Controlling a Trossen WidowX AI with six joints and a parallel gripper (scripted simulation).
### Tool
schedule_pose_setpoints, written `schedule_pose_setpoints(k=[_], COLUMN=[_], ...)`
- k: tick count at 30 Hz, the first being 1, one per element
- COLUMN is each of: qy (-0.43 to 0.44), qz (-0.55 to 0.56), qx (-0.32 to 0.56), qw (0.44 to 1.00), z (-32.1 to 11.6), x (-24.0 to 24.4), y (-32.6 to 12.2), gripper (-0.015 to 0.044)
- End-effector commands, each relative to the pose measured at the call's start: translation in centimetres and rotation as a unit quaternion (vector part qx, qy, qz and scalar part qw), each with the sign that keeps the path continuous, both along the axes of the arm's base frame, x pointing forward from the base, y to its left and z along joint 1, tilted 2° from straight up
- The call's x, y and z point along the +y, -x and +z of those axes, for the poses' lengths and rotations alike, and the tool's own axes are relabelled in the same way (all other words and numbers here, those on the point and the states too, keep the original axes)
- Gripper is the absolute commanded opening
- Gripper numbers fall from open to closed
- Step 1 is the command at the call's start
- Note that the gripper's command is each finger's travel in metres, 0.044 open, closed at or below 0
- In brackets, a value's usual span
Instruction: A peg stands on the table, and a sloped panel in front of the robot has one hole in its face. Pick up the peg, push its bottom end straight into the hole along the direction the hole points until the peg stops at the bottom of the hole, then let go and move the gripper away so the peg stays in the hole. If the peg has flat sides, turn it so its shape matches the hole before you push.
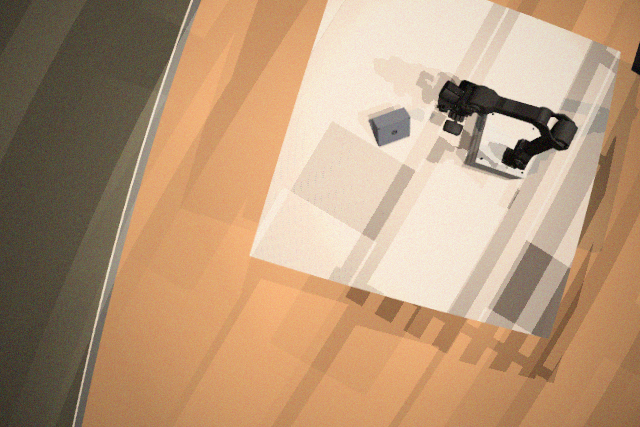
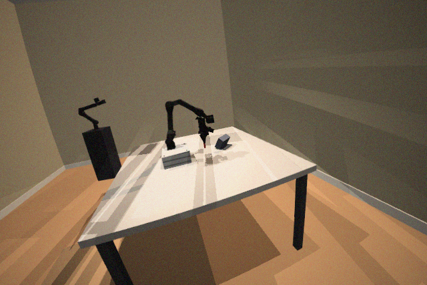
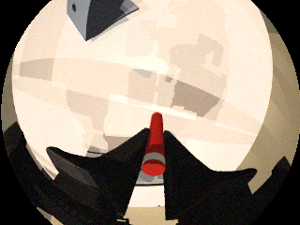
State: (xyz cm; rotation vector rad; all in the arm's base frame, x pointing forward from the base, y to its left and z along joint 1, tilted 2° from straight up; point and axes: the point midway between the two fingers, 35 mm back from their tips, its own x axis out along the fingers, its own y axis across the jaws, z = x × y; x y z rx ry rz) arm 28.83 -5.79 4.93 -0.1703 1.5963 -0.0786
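My gripper (image 2: 204,141) (image 3: 156,133) is shut on the red peg (image 2: 205,145) (image 3: 156,138). The peg looks round, with a grey band near its upper end, and points down between the fingertips. In the exterior view its lower end appears above the table, beside the panel; the exact height is hard to tell. The peg is hidden in the top view. The blue-grey sloped block (image 1: 385,131) (image 2: 221,142) (image 3: 96,20) stands apart from the peg, at the upper left in the wrist view. Its small dark round hole (image 1: 394,131) (image 3: 74,7) shows in the face.
The arm's base sits on a grey-white box (image 1: 493,171) (image 2: 176,161) on the white table (image 1: 320,267) (image 2: 241,178). Striped shadows cross the tabletop. A second black arm (image 2: 90,105) on a dark pedestal (image 2: 101,154) stands beyond the table.
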Motion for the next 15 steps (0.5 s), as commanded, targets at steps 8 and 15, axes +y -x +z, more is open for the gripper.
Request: schedule_pose_setpoints(k=[8, 15], qy=[0.025, 0.04], qz=[0.046, 0.074], qx=[0.007, 0.01], qw=[0.999, 0.996], z=[-0.2, -0.2], x=[0.8, 1.4], y=[-1.0, -1.5], gripper=[0.0, 0.0])
